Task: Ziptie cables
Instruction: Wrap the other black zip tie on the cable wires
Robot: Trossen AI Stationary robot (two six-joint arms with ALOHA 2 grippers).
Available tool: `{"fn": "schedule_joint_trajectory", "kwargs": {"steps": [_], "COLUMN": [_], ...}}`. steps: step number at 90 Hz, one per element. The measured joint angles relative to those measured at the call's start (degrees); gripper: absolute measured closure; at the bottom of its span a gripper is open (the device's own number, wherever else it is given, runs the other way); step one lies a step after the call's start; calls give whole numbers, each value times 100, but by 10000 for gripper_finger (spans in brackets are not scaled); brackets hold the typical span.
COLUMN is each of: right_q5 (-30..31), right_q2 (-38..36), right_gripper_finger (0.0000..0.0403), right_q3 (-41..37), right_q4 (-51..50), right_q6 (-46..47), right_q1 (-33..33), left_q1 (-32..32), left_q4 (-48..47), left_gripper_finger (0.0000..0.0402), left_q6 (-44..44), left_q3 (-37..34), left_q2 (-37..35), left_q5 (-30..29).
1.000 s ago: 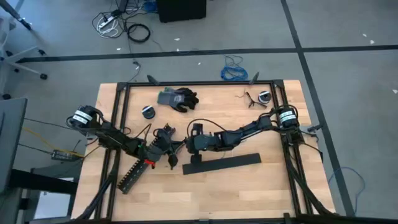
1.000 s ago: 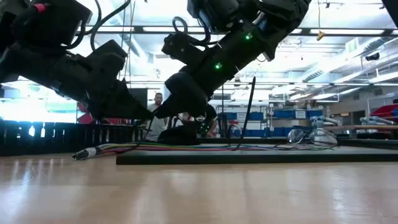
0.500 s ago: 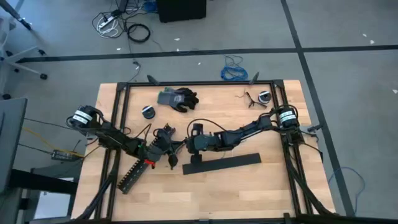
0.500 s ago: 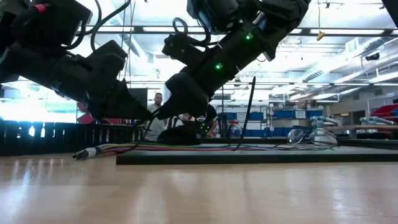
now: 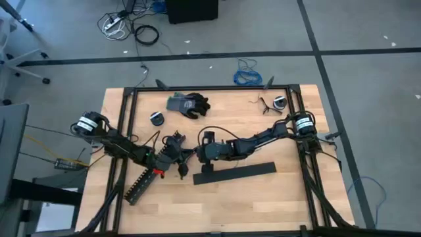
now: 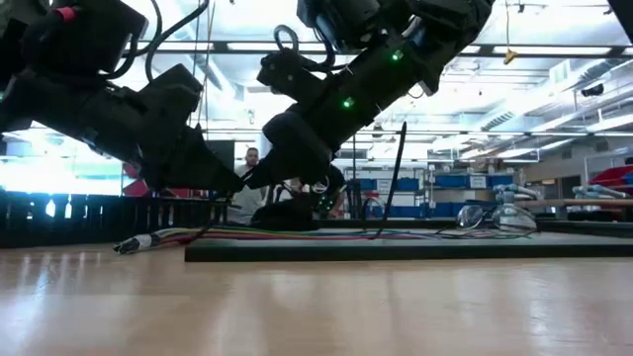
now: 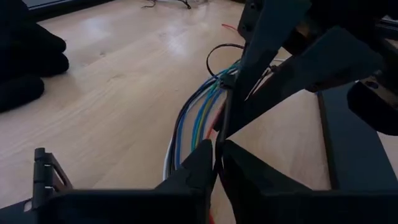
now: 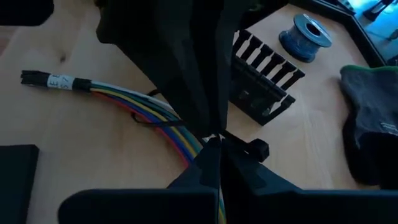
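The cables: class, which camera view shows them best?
Left wrist view: the cables run as a long multicoloured bundle. Right wrist shows their labelled end; low view a thin edge-on line; from above the arms hide them.

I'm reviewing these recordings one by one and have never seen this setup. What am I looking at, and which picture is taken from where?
Two dark robot arms work over a wooden table. One picture looks straight down, one looks level along the tabletop, and two come from cameras on the arms' wrists. The left end effector and right end effector meet mid-table, each pinched shut on a thin black ziptie at the bundle of coloured cables. Also on the table: a flat black bar, a slotted black duct, a dark glove and a small spool.
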Motion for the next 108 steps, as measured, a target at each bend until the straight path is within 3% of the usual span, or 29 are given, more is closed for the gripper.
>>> {"fn": "schedule_joint_trajectory", "kwargs": {"steps": [19,36,72,85,108], "right_q5": [1,16,-125,-650,-467], "right_q2": [0,0,0,0,0], "right_gripper_finger": [403,403,379,336,217], "right_q3": [0,0,-2,-4,-4], "right_q4": [-5,-3,183,181,172], "right_q6": [-2,-2,-103,-98,-170], "right_q1": [0,-2,-9,-4,29], "left_q1": [14,14,14,8,16], "left_q4": [-5,-10,-8,-25,4], "left_gripper_finger": [370,399,401,401,402], "left_q6": [4,29,57,74,74], "left_q3": [1,1,1,1,1], "left_q2": [0,0,0,0,0], "left_q5": [30,-159,-222,-186,-357]}}
